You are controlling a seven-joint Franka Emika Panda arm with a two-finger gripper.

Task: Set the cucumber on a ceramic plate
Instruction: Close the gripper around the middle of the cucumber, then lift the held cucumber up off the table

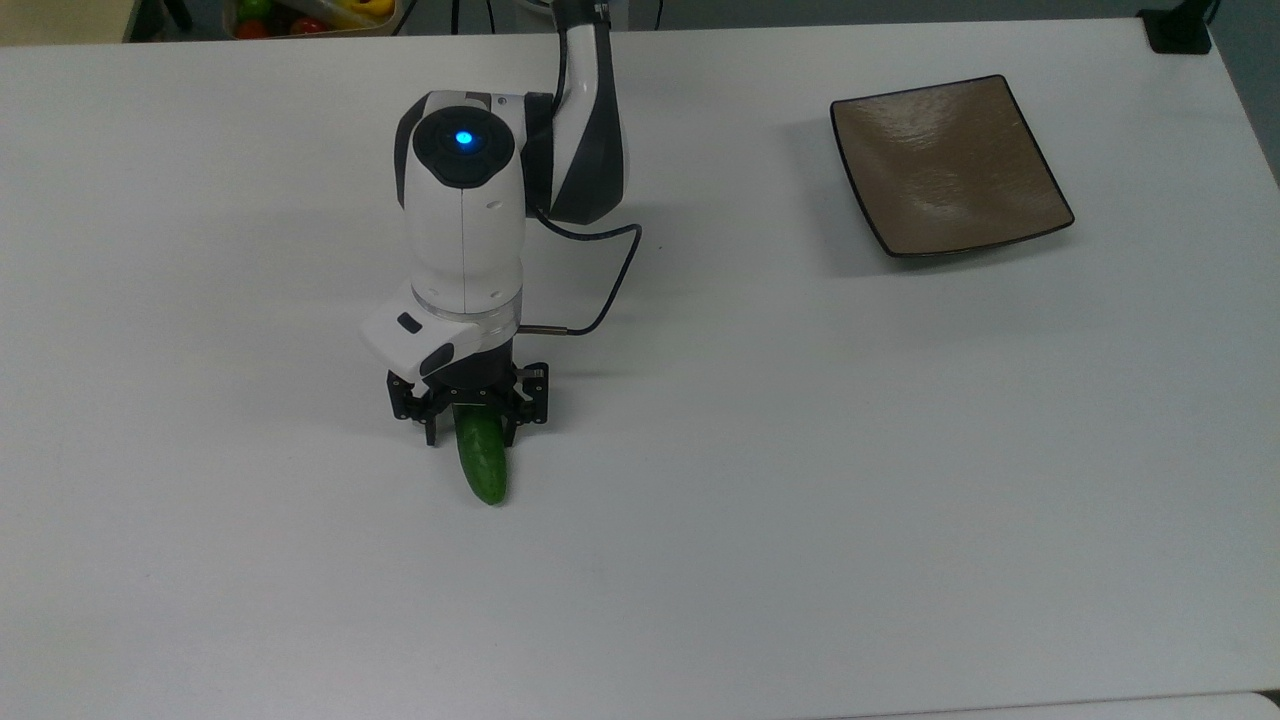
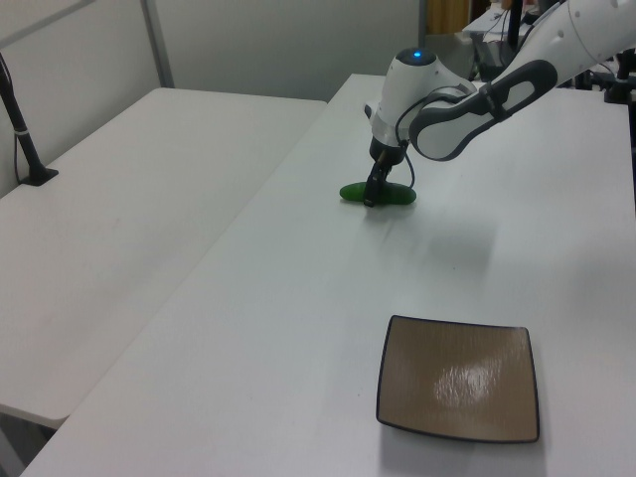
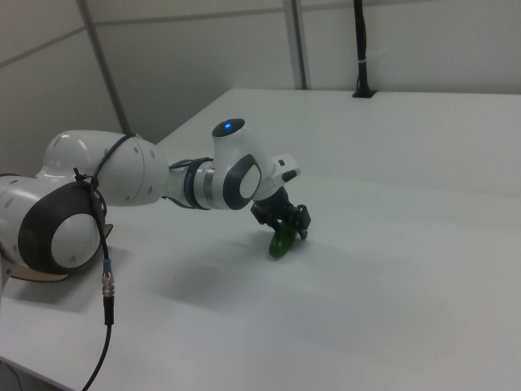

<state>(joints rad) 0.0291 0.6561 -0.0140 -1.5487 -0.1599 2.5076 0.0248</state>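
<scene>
**Cucumber straddled by the fingers, plate well apart**

A white table [image 1: 900, 450] is seen across most of the top view, and a second white table [image 2: 129, 209] is seen at the left of the left view. The robot arm [image 1: 465, 220] is seen reaching down from the upper middle of the top view, a blue light lit on its white housing, and a black cable [image 1: 610, 275] is looped beside its wrist.

The ceramic plate [image 1: 948, 165] is set flat in the upper right of the top view and in the lower right of the left view [image 2: 458, 378]; nothing is seen lying on it. It is placed well apart from the arm and the cucumber.

The gripper [image 1: 470, 435] is lowered to the table just left of centre in the top view, and it is seen near the upper middle of the left view [image 2: 371, 199] and at the centre of the right view [image 3: 282, 228].

The cucumber [image 1: 481, 460] is laid on the table, running up and down in the top view. Its upper end is hidden under the gripper body, and its lower end is seen sticking out below. One finger [image 1: 430, 432] is set at its left flank and the other at its right, so the cucumber lies between them. The fingers are still wide apart about it; it is not yet gripped. In the left view the cucumber [image 2: 395, 195] is seen lying crosswise, and in the right view [image 3: 281, 243] its green end is seen under the gripper.
</scene>
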